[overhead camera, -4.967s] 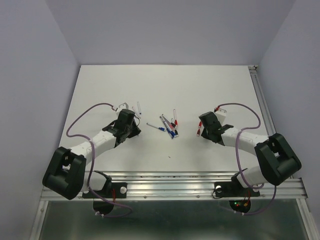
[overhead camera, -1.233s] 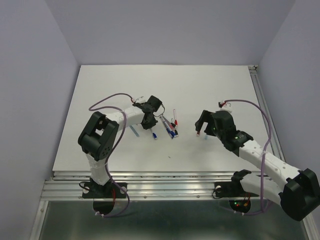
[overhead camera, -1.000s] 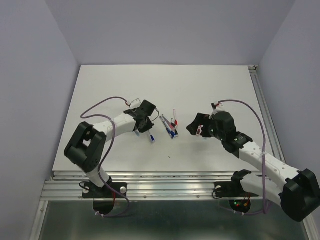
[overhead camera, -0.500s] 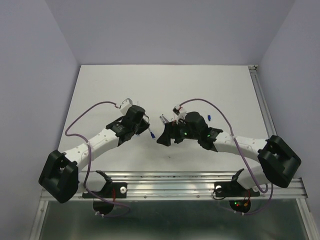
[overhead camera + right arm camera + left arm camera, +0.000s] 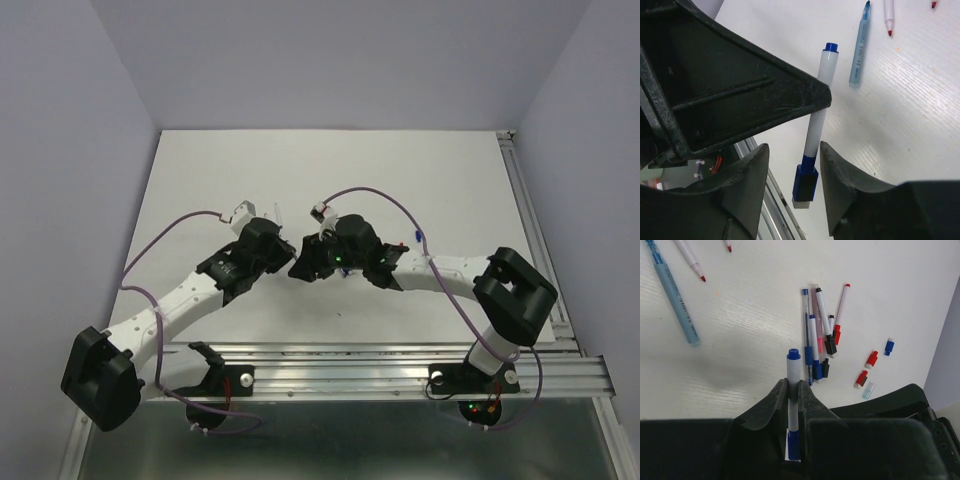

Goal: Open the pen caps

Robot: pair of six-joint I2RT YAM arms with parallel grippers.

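Observation:
My left gripper (image 5: 793, 386) is shut on the white barrel of a blue pen (image 5: 793, 371) and holds it above the table. The pen's blue cap (image 5: 805, 183) hangs between my right gripper's (image 5: 793, 149) open fingers, touching neither. In the top view the left gripper (image 5: 283, 256) and right gripper (image 5: 306, 266) meet nose to nose. Several more capped pens (image 5: 818, 338) lie in a cluster on the table. Loose caps lie beside them: two red (image 5: 871, 359), one blue (image 5: 889, 346), one clear (image 5: 868, 390).
A light blue pen barrel (image 5: 673, 294) and red-tipped uncapped pens (image 5: 690, 259) lie to the left on the white table (image 5: 420, 180). The barrel also shows in the right wrist view (image 5: 859, 46). The metal rail (image 5: 350, 375) runs along the near edge.
My left gripper has lifted a blue pen off the table. My right arm has swung left across the pen cluster and brought its open fingers around that pen's cap end.

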